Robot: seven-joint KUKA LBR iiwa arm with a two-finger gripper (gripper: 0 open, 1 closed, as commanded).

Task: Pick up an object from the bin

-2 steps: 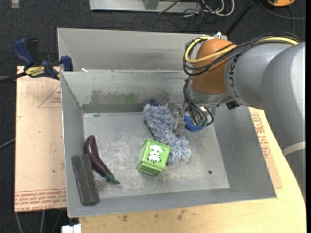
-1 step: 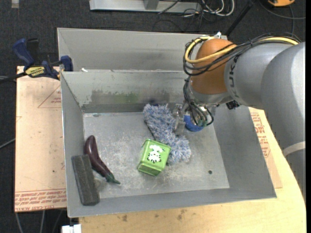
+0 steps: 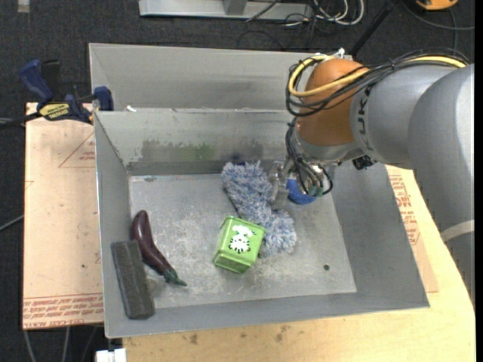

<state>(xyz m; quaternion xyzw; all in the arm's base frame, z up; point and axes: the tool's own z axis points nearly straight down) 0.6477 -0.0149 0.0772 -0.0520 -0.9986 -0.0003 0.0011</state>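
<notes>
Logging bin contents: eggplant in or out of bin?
In. Eggplant lies on the bin floor near its left wall, beside the grey block.

My arm [image 3: 426, 119] reaches in from the right, wrist [image 3: 355, 115] under its orange cover [image 3: 328, 100] bent down, gripper [image 3: 290, 181] hanging low beneath.

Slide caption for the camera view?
Gripper over a fuzzy blue-grey cloth, green box beside it; purple eggplant and grey block at left of the bin.
</notes>
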